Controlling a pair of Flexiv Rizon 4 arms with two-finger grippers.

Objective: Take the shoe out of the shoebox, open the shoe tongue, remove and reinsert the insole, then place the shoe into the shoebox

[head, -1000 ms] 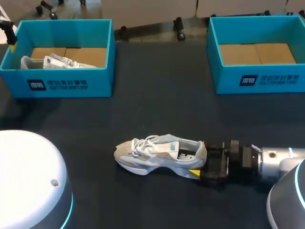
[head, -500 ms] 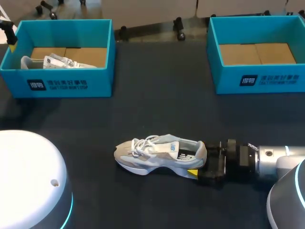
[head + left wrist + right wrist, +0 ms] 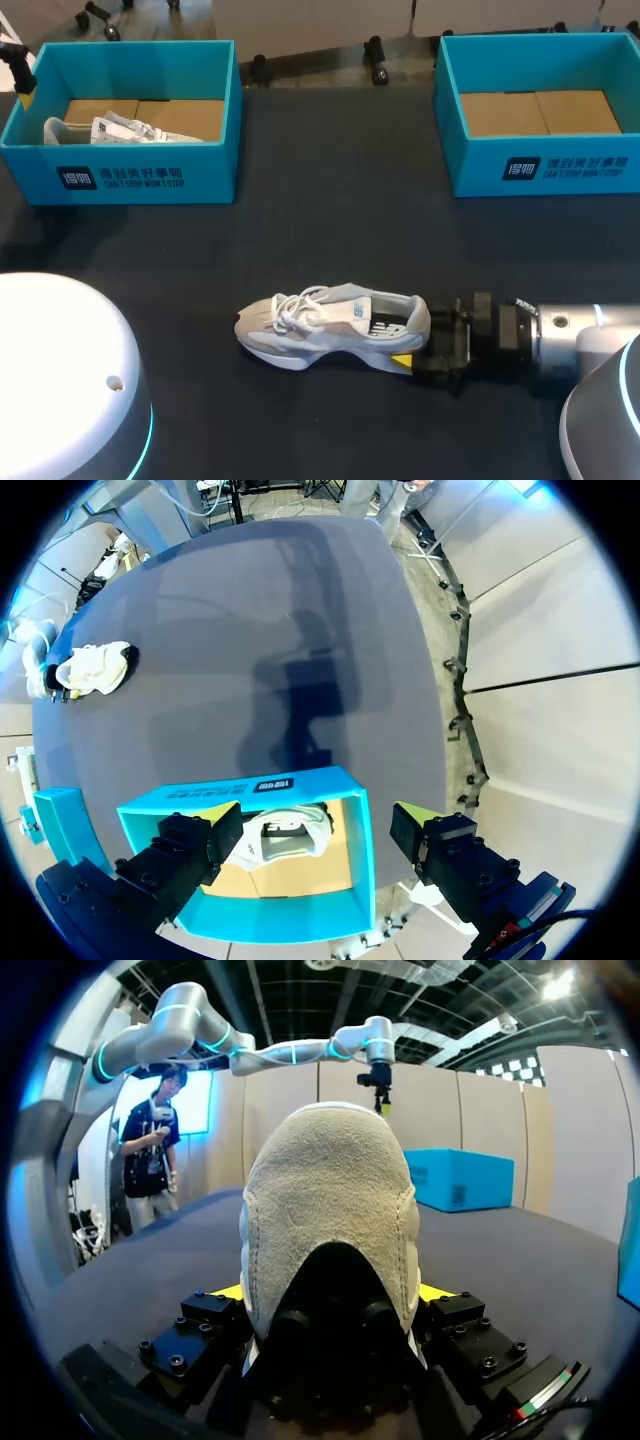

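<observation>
A grey and white shoe lies on its sole on the dark table, toe to the left. My right gripper is level with the tabletop at its heel. In the right wrist view the beige heel fills the space between the fingers closed on it, with a yellow tip close at each side. My left gripper hangs wide open, high above the left blue shoebox, holding nothing. That shoebox has a second white shoe lying inside.
A second blue shoebox stands at the back right with only its cardboard floor showing. Open dark tabletop lies between the two boxes and around the shoe.
My right gripper has slid leftward onto the heel, and the shoe has shifted a little to the left with it. The left arm has not moved.
</observation>
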